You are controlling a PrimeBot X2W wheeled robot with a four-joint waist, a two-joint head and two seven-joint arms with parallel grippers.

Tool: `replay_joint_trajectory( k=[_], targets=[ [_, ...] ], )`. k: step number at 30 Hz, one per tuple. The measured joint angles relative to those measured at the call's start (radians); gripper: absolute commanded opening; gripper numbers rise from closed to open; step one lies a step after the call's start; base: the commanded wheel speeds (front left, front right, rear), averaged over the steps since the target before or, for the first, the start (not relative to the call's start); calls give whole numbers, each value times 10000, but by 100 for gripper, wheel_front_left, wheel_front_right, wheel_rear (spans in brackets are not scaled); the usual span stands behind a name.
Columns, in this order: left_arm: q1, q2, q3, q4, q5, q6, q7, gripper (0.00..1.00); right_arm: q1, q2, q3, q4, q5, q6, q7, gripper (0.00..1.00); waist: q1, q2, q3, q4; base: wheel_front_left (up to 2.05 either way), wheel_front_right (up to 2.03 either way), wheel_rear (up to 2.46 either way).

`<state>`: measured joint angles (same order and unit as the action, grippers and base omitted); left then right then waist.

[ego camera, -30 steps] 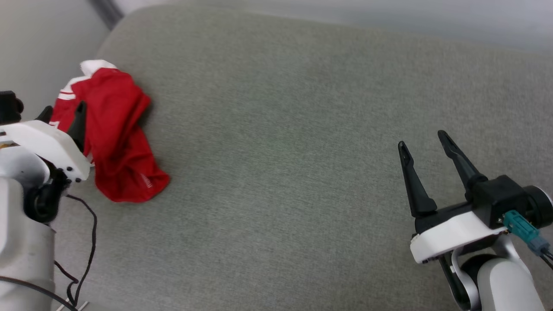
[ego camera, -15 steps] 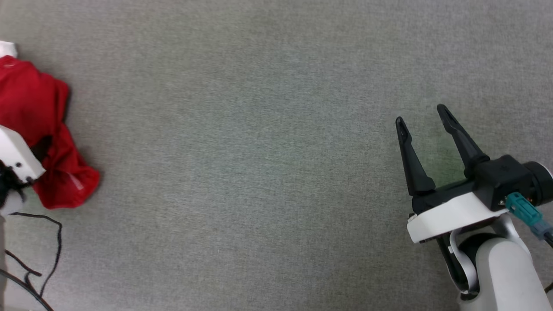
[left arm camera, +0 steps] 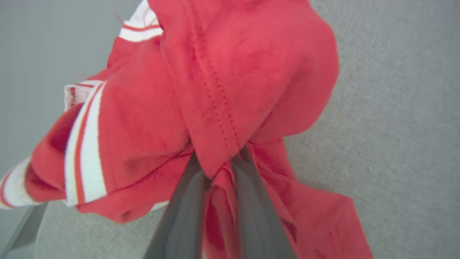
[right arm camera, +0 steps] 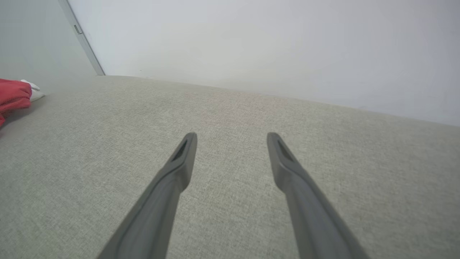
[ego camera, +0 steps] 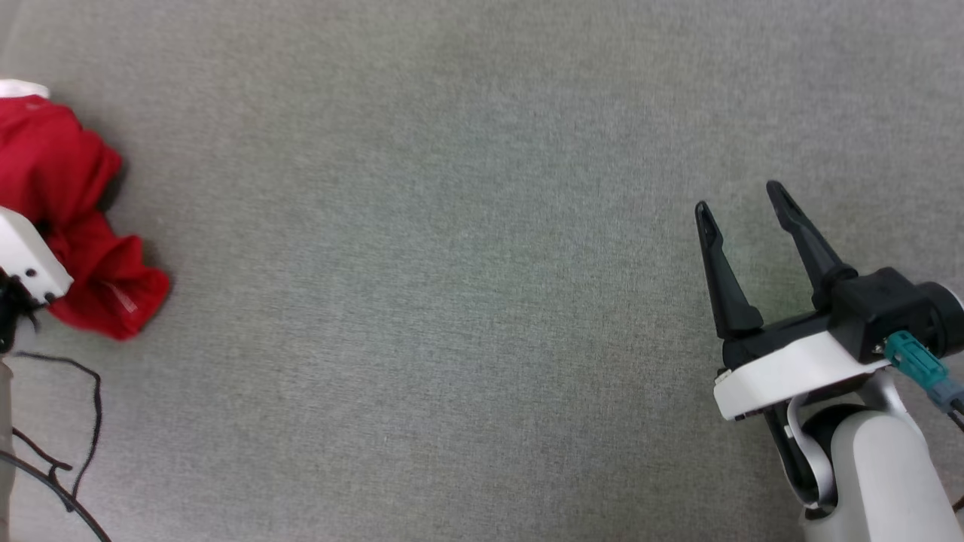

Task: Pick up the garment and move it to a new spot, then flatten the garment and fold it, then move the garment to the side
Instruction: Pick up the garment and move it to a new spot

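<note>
The left gripper [left arm camera: 219, 169] pinches a fold of the garment [left arm camera: 233, 72], its two dark fingers [left arm camera: 187, 208] drawn narrow with red cloth packed between them and a stitched hem draped over their tips. The jersey is crumpled into a heap, with red-and-white striped trim and a white sleeve edge showing on one side in the left wrist view. From the head camera the garment [ego camera: 60, 173] sits bunched at the far left edge of the grey fabric surface [ego camera: 467, 286], partly covered by the left arm's white housing [ego camera: 22, 260], with a black cable [ego camera: 90, 391] looping below it. The right gripper [ego camera: 739, 199] hovers well apart from the jersey at the lower right, fingers spread wide and holding nothing. In its own wrist view the right gripper [right arm camera: 231, 138] points across bare fabric toward a pale wall [right arm camera: 251, 43], with the garment [right arm camera: 12, 97] a red patch at the left border.
</note>
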<state>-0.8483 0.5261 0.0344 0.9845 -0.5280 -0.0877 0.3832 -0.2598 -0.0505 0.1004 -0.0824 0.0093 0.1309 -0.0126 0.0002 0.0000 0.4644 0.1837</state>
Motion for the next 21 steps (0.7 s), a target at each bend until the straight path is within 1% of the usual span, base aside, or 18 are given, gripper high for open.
replay_joint_trajectory(
  k=[1, 4, 5, 6, 7, 12, 16, 20, 21],
  targets=[
    [-1, 46, -12, -211, 115, 0, -815, 0, 90, 0, -25, 79, 81, -2, -88, 100, -1, 0, -261, 46, 0, 0, 0],
    [-7, 36, 6, -504, 153, -79, -1877, 0, 291, 2, -102, 236, 192, 0, -192, 100, -1, 0, -730, 130, 0, 0, 0],
    [-7, 36, 6, -504, 153, -79, -1877, 0, 291, 2, -102, 236, 192, 0, -192, 100, -1, 0, -730, 130, 0, 0, 0],
    [20, 4, -71, -658, 261, -102, -2493, 0, 404, 0, -123, 336, 303, 0, -314, 100, -1, 0, -1077, 187, 0, 0, 0],
    [50, -2, -123, -756, 336, -121, -2865, 0, 464, 0, -127, 391, 395, 0, -391, 100, -1, 0, -1266, 213, 0, 0, 0],
    [202, -4, -345, -1264, 614, -194, -4357, 0, 822, 0, -150, 658, 765, 0, -610, 100, -2, 0, -2230, 288, 0, 0, 0],
    [450, -148, -529, -1745, 775, -224, -5072, 0, 1094, 0, -167, 809, 890, 0, -717, 100, -2, 0, -2983, 247, 0, 0, 0],
    [806, -523, -686, -2401, 811, -161, -5375, 0, 1318, 0, -192, 826, 972, 0, -734, 100, -3, 0, -3609, 48, 0, 0, 0],
    [806, -523, -686, -2401, 811, -161, -5375, 0, 1318, 0, -192, 826, 972, 0, -734, 100, -3, 0, -3609, 48, 0, 0, 0]
  ],
)
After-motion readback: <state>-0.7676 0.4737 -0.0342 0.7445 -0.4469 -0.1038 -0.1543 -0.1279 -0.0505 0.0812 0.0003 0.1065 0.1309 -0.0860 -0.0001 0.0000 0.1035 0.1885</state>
